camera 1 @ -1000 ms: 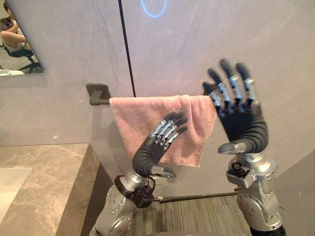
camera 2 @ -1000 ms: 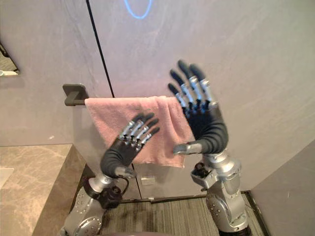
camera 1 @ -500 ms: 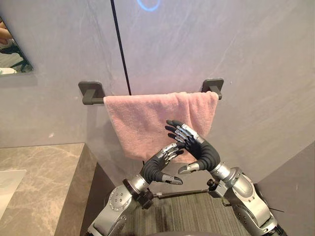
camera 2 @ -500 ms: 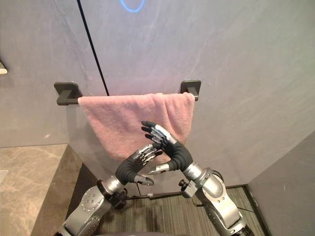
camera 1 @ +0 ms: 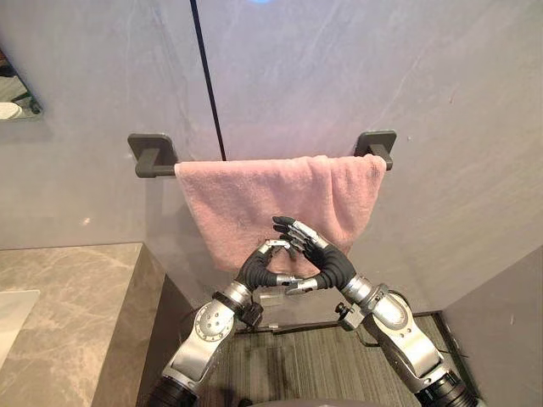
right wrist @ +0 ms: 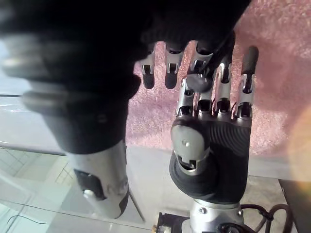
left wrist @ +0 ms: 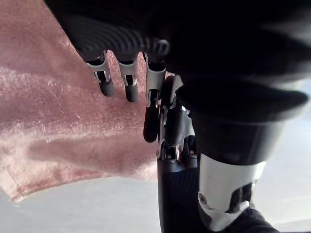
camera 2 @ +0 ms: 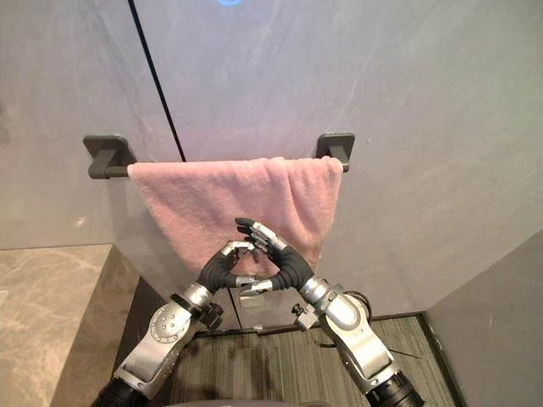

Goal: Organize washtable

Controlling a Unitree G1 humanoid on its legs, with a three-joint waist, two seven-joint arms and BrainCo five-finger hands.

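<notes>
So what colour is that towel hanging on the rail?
The towel is plain pink, no pattern; clearest in the left eye view.

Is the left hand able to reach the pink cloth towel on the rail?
Probably yes: left hand sits just before the pink towel; only fingers of the right hand crowd it.
</notes>
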